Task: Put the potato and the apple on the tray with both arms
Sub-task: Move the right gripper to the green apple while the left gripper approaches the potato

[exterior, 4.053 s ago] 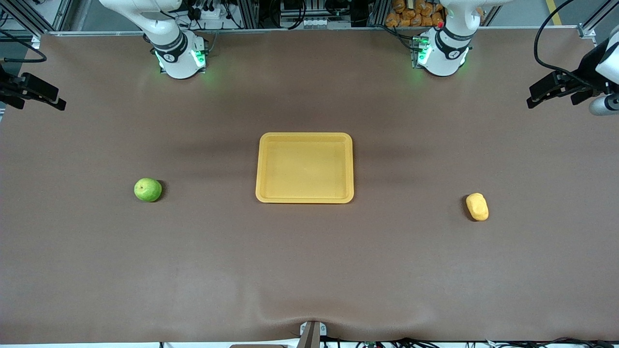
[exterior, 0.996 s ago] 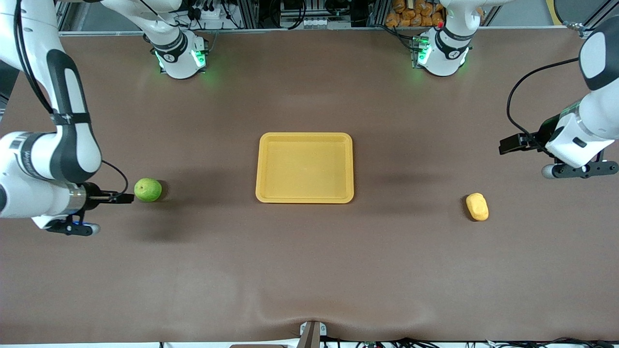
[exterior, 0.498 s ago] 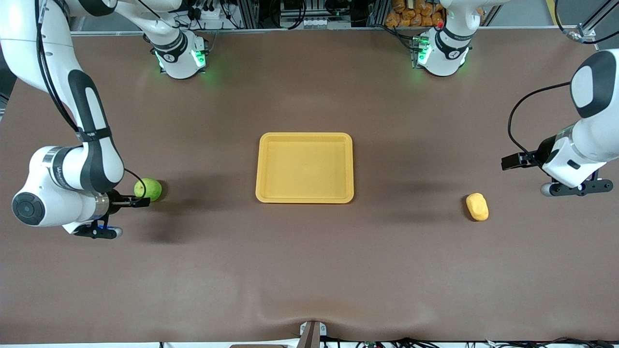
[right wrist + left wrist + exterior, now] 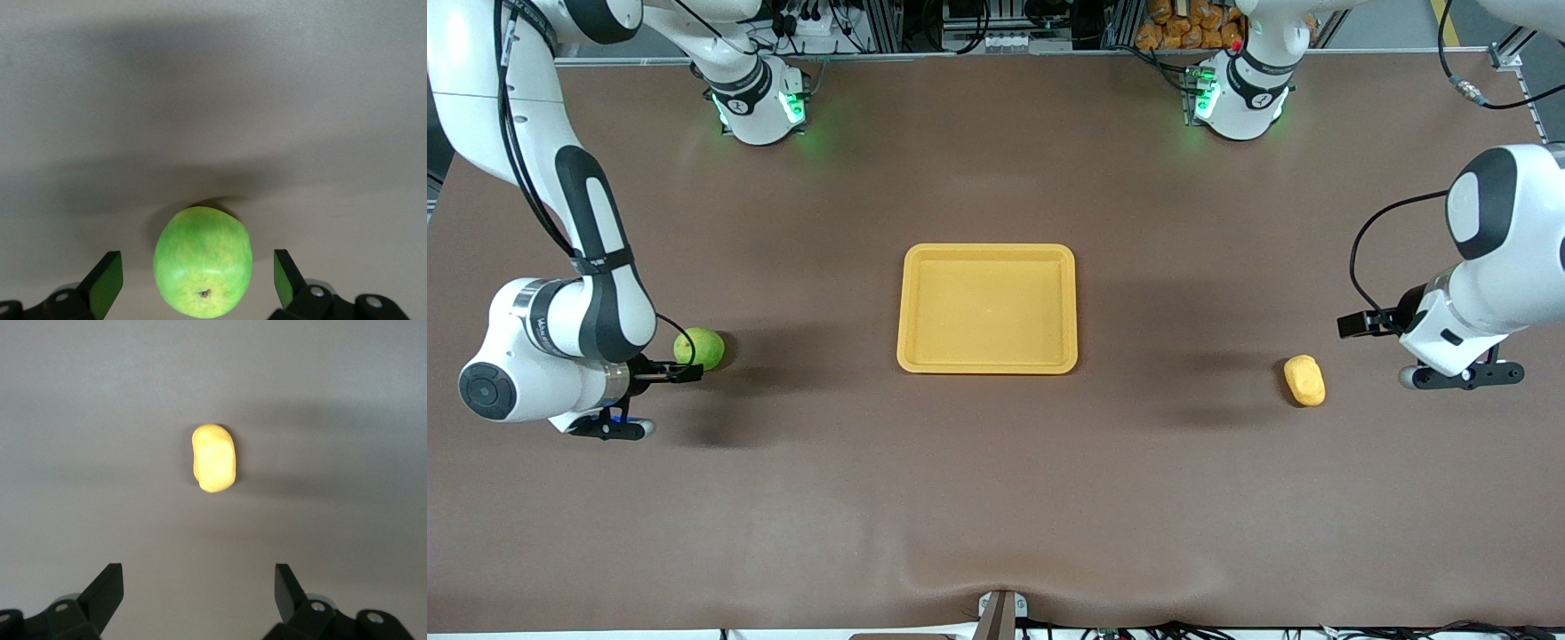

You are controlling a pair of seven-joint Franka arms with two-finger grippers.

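On the front view I see the tray (image 4: 987, 308) sitting empty in the middle of the brown tabletop (image 4: 996, 498). The apple (image 4: 703, 348) lies toward the right arm's end, the potato (image 4: 1304, 380) toward the left arm's end, both well apart from the tray and slightly nearer to the front camera than its middle. My right claw (image 4: 680, 371) is just beside the apple, its dark tip overlapping the fruit's edge. My left claw (image 4: 1356, 324) hangs above the tabletop near the potato, not touching it.

On the left wrist view, the potato (image 4: 213, 458) lies alone on the tabletop ahead of the left claw (image 4: 199, 587). Both fingers (image 4: 107, 590) stand wide apart with nothing between them, so this claw is open and empty.

On the right wrist view, the apple (image 4: 203, 261) sits right between the spread fingers (image 4: 107, 280) of the right claw (image 4: 197, 277), stem dimple facing the camera. I see a gap on either side of the fruit, so this claw is open and not gripping.
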